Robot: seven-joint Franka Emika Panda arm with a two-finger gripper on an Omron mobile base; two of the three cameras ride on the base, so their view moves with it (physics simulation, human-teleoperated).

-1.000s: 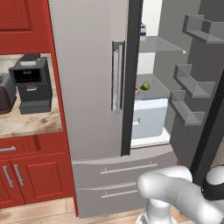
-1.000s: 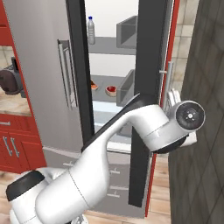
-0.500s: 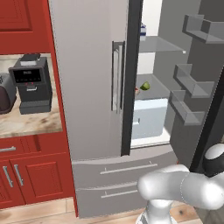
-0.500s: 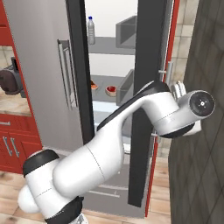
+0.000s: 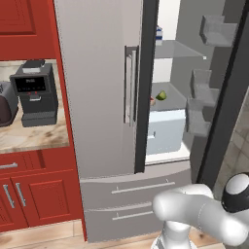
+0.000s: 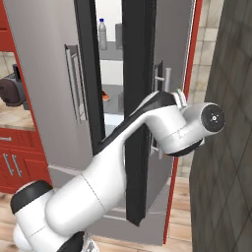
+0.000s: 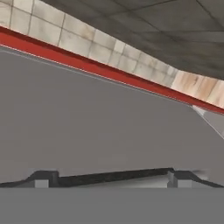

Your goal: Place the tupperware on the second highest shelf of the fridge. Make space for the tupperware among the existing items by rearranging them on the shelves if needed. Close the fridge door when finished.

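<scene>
Far left, on the surface (image 5: 29, 138): a dark coffee machine (image 5: 34, 92) stands well apart from the work.
Left door (image 5: 97, 97): shut, its bar handle upright.
Fridge (image 5: 165, 146) interior: a carton (image 5: 158, 35) sits high up and a yellow-green item (image 5: 161, 95) sits on a lower one of the shelves (image 5: 177, 50). The right base view shows a bottle (image 6: 102, 33) on an upper shelf.
Tupperware: I cannot tell where it sits; the shelf contents are too small to sort out.
Right door (image 6: 140, 98): still open but partly swung toward shut since a second ago, its bins (image 5: 199, 116) facing the interior.
Arm (image 6: 162, 123): over the last second it has moved left with the closing door, on its outer side, near the handle (image 6: 162, 78).
Fingers (image 7: 43, 179): spread wide and holding nothing, pointed at the door's plain grey outer panel just ahead.
Meaning: the hand is already pushing the door shut. That looks like the closing step.
</scene>
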